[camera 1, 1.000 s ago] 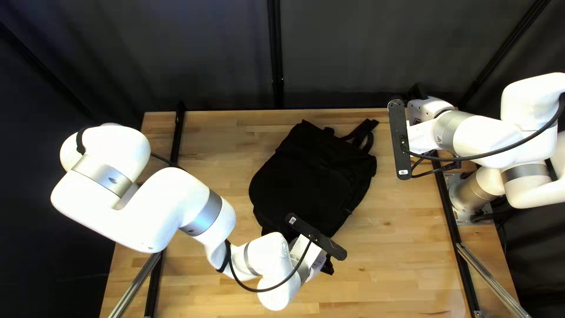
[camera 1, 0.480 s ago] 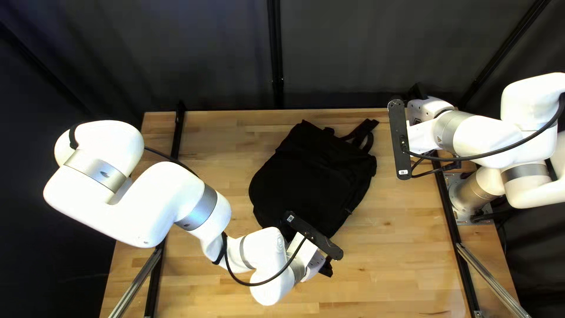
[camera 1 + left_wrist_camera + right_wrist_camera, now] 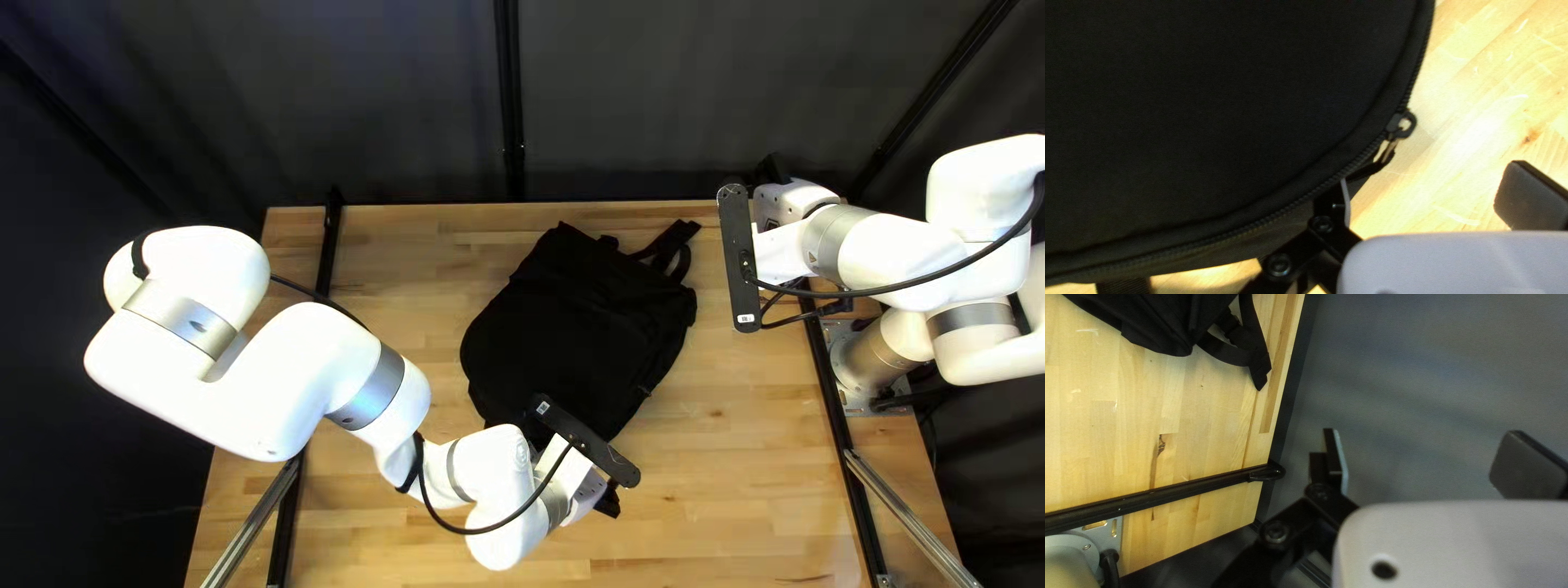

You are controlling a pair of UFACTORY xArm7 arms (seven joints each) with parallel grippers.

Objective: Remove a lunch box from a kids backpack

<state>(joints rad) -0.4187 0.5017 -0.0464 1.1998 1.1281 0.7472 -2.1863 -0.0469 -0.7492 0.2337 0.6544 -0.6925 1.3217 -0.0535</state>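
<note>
The black backpack [image 3: 577,338] lies on the worktop [image 3: 751,468], its near end beside the left gripper [image 3: 610,501]. The left gripper is open, its two fingers well apart. One finger [image 3: 1346,204] is right by the backpack's side, just under the curved zip [image 3: 1306,197], though I can't tell whether they touch; the other [image 3: 1527,196] stands out past the backpack, above bare wood. Just ahead of that first finger is the zip slider [image 3: 1402,124], with a dark pull [image 3: 1387,156] hanging off it.

The right gripper [image 3: 771,171] is open too, well apart from the backpack. Its fingers, with nothing between them, point past the worktop's far edge toward the dark curtain [image 3: 675,87]. The backpack's straps [image 3: 669,245] lie between the bag and that edge, and a black rail [image 3: 1154,498] crosses the wood to one side of this gripper.
</note>
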